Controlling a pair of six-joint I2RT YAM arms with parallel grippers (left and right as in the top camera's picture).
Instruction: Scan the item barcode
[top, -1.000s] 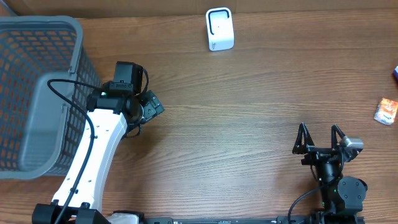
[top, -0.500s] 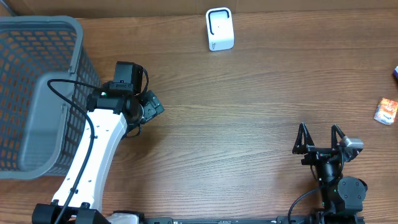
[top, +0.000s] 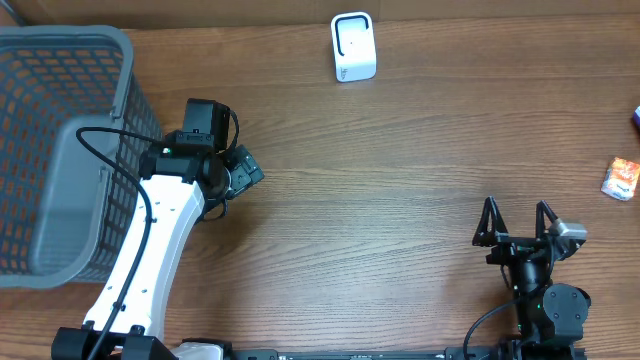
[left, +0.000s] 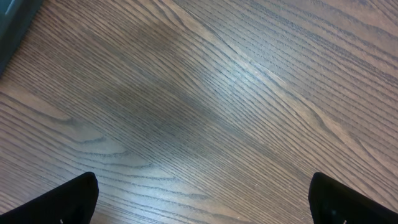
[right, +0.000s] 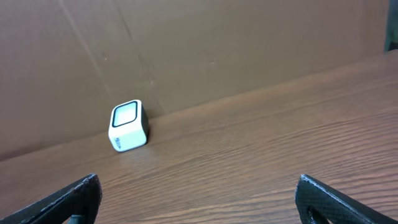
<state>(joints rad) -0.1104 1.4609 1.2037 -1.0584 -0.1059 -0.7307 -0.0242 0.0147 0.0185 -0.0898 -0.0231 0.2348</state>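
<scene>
While both jaws gape wide and empty, the orange packet (top: 621, 178) lies well to their right.

Brown wood-grain table (top: 400, 180). White scanner (top: 353, 47) stands near the far edge, about centre. Grey mesh basket (top: 70, 39) sits on the left end. Small orange-white packet (top: 621, 178) lies by the right edge. Blue object (top: 636, 117) farther back, apart from the packet, cut off by frame.

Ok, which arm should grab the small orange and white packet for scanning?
Right. The right pincer, open, sits nearest the small orange and white packet at the right edge of the wooden table; the left pincer, also open, is far off beside the grey mesh basket.
</scene>
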